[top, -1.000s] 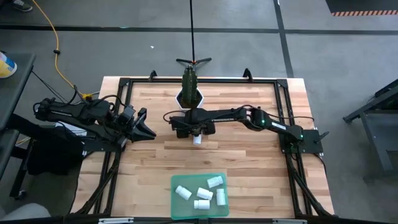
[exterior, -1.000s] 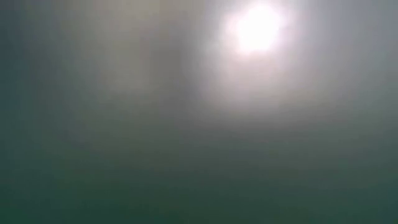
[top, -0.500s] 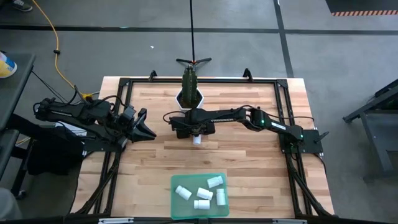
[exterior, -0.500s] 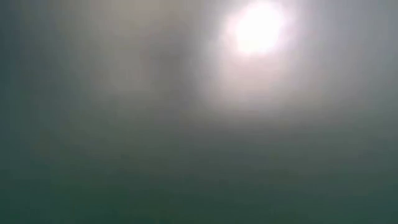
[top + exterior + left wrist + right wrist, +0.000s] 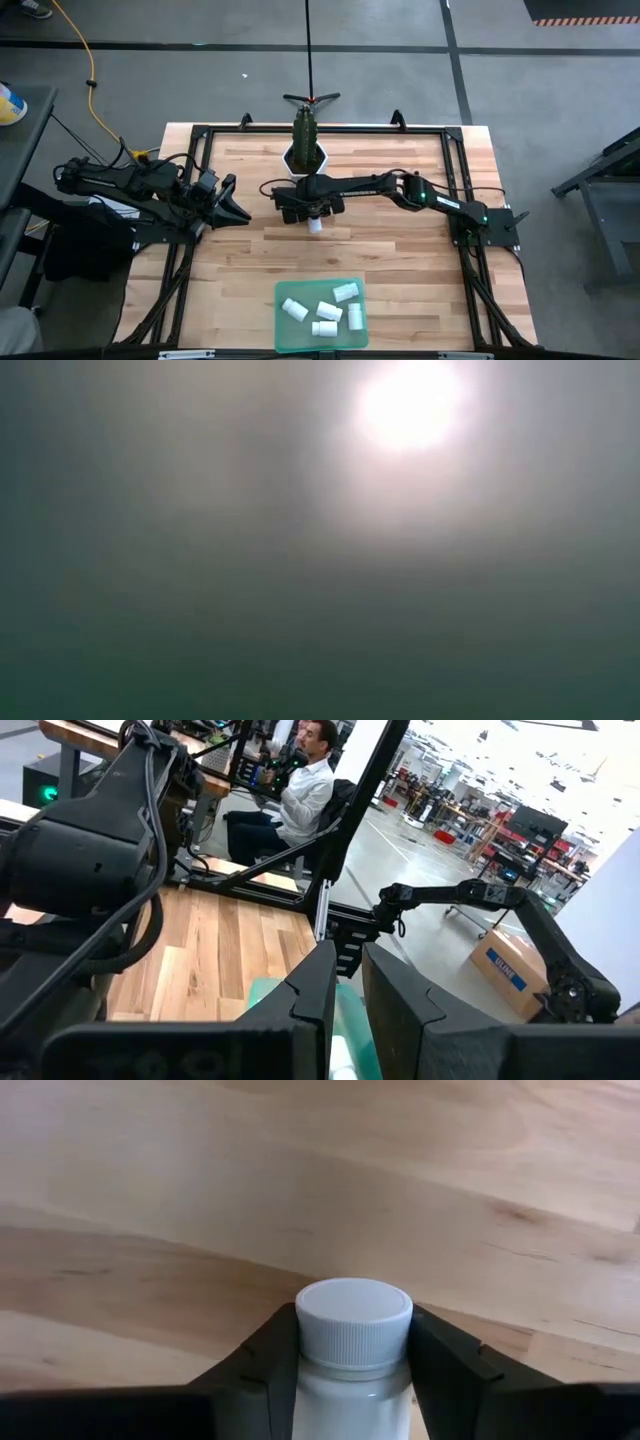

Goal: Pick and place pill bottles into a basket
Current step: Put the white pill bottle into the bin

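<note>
A: Five bottles (image 5: 322, 312) already lie in the basket (image 5: 283, 337) at the near edge; one more is out mid-table. Left to right?

B: Left gripper (image 5: 232, 208) is parked at the left edge of the table (image 5: 400, 270), fingers (image 5: 312, 995) slightly apart, holding nothing. Looks like it's just kept out of the way.

A: Centre?

B: Right arm reaches across to the middle, just in front of the white pot (image 5: 307, 155). Right gripper (image 5: 352, 1355) is down over the last bottle (image 5: 353, 1330), which lies on its side on the wood.

A: Where's the bottle relative to the fingers?

B: Squarely between them. Wrist view shows one pad on each side at the neck, just under the ribbed cap, with no gap I can see. Partly closed, seated on the bottle. Whether it's bearing full grip I can't tell.

A: Why that spot?

B: My guess: the cap's lip stops it slipping on the lift. Low view shows nothing usable.
</note>
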Robot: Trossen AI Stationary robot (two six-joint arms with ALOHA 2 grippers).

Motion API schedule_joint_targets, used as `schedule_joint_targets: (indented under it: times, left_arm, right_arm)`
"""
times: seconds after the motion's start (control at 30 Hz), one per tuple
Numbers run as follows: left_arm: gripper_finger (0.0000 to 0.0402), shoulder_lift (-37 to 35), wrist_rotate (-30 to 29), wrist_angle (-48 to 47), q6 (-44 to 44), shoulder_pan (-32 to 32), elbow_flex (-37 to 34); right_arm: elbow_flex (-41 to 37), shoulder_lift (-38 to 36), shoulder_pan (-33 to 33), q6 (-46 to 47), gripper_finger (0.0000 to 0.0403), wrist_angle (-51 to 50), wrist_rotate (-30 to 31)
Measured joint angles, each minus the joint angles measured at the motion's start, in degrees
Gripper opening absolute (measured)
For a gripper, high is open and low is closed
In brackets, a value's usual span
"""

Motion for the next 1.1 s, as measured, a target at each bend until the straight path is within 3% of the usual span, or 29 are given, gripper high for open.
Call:
schedule_joint_targets:
  times: [0.63, 0.83, 1.1]
  left_arm:
    - [0.0090, 0.0, 0.0, 0.0, 0.2, 0.0, 0.0]
    - [0.0090, 0.0, 0.0, 0.0, 0.3, 0.0, 0.0]
    - [0.0090, 0.0, 0.0, 0.0, 0.2, 0.0, 0.0]
  right_arm:
    - [0.0, 0.0, 9.2, -0.7, 0.0142, 10.8, 3.9]
    - [1.8, -0.1, 12.8, -2.0, 0.0142, 11.8, 10.2]
    - [4.5, -1.8, 17.2, -4.3, 0.0141, 13.3, 24.3]
